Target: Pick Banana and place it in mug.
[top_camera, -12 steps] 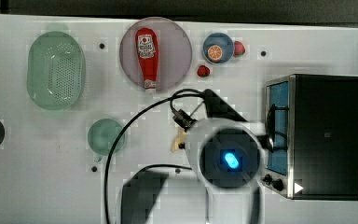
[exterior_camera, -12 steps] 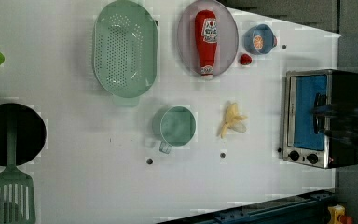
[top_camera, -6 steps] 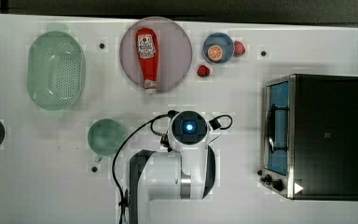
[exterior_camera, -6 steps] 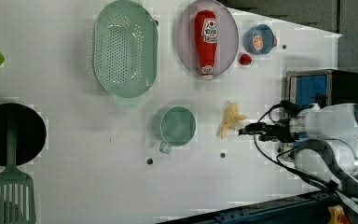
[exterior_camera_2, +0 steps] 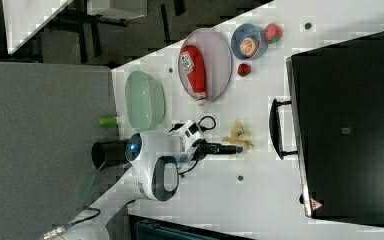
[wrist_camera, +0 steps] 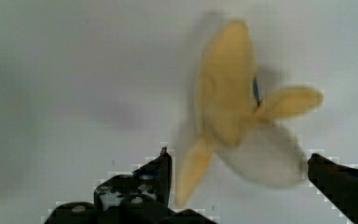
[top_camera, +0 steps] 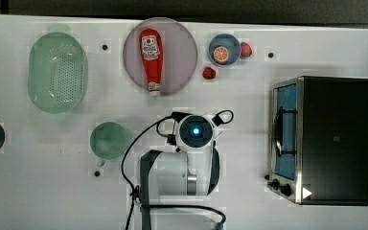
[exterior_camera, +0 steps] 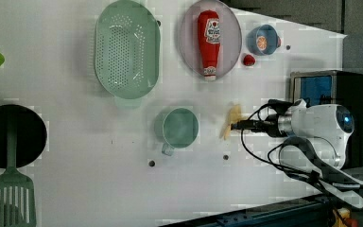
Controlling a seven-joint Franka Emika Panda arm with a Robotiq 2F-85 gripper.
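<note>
The pale yellow banana (exterior_camera: 231, 120) lies on the white table to the left view's right of the teal mug (exterior_camera: 180, 127). My gripper (exterior_camera: 238, 126) reaches it from the left view's right, low over the table. In the wrist view the open gripper (wrist_camera: 237, 163) has one dark finger (wrist_camera: 161, 168) on each side of the banana's (wrist_camera: 233, 107) near end, with no contact visible. The right view has the gripper (exterior_camera_2: 235, 149) beside the banana (exterior_camera_2: 239, 136). In the top view my arm's wrist (top_camera: 195, 131) covers the banana, and the mug (top_camera: 109, 140) stands empty to the top view's left of it.
A toaster oven (top_camera: 326, 139) stands at the top view's right. At the back are a plate with a ketchup bottle (top_camera: 151, 60), a green colander (top_camera: 57, 72) and a blue bowl (top_camera: 224, 49) with strawberries beside it. A black pan (exterior_camera: 9, 137) and spatula (exterior_camera: 9, 201) sit at the left view's left.
My arm moved straight down over the banana. The open gripper came down around the banana's end. Banana and mug have not moved.
</note>
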